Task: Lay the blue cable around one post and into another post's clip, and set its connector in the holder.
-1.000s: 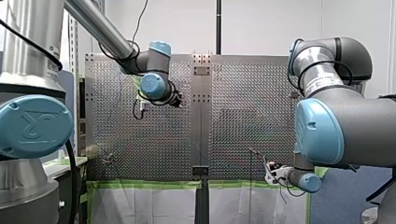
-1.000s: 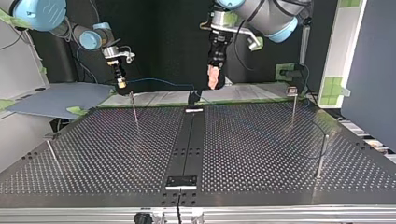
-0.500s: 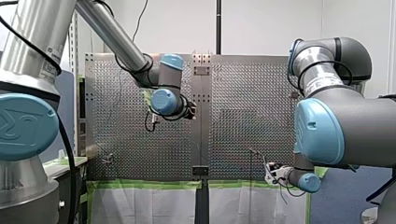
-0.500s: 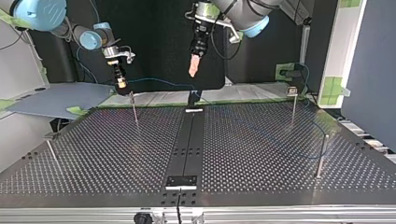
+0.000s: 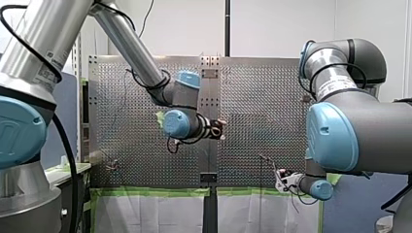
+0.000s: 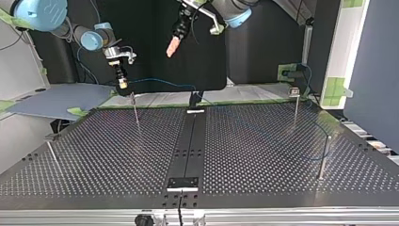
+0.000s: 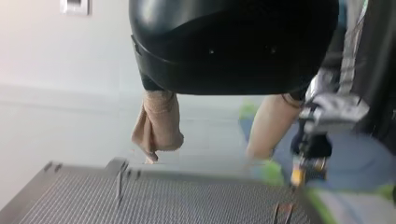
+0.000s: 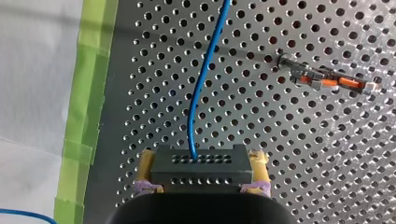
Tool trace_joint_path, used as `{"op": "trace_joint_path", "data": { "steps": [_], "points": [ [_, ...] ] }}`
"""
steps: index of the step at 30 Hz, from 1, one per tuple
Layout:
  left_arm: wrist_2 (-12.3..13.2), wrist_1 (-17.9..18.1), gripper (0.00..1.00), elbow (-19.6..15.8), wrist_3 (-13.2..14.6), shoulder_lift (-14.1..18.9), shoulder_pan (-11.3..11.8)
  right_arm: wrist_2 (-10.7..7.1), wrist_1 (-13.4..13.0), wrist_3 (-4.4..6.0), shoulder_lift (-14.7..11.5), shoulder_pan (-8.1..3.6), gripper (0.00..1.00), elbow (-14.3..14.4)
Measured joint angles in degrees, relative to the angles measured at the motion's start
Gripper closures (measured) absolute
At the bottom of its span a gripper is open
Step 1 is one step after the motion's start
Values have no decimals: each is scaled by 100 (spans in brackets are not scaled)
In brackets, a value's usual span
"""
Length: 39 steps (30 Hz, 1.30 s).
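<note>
My right gripper (image 8: 201, 161), with yellow pads, is shut on a dark grey connector (image 8: 201, 173). The blue cable (image 8: 205, 79) runs out of the connector and away over the perforated plate. In the top view this gripper (image 6: 122, 83) hangs just above a thin post (image 6: 135, 109) at the far left, and the cable (image 6: 162, 84) stretches from it toward the middle. My left gripper (image 6: 172, 48) is high above the table's far edge. Its beige-padded fingers (image 7: 159, 126) stand open with nothing between them.
More thin posts stand at the top view's right (image 6: 295, 106), (image 6: 323, 157) and near left (image 6: 51, 150). A post's clip with orange parts (image 8: 327, 81) lies ahead of my right gripper. A black centre strip carries a small holder (image 6: 183, 182) near the front edge.
My left arm has swung up and toward the top view's left, away from the table's far edge, with its gripper still open. My right arm and the connector have not moved.
</note>
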Motion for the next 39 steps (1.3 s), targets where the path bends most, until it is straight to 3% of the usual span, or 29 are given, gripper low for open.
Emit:
{"op": "trace_joint_path", "data": {
  "steps": [9,15,25,39],
  "points": [
    [392,277,0,-131,73,-93,-308,0,23,-33,2,5,100,4],
    [721,396,0,-111,91,-153,-46,0,61,-83,1,14,100,4],
    [1260,413,0,315,94,-640,439,41,135,-171,-1,28,100,6],
    [1123,453,0,1006,-255,-1336,527,71,115,-175,2,-10,100,1]
  ]
}}
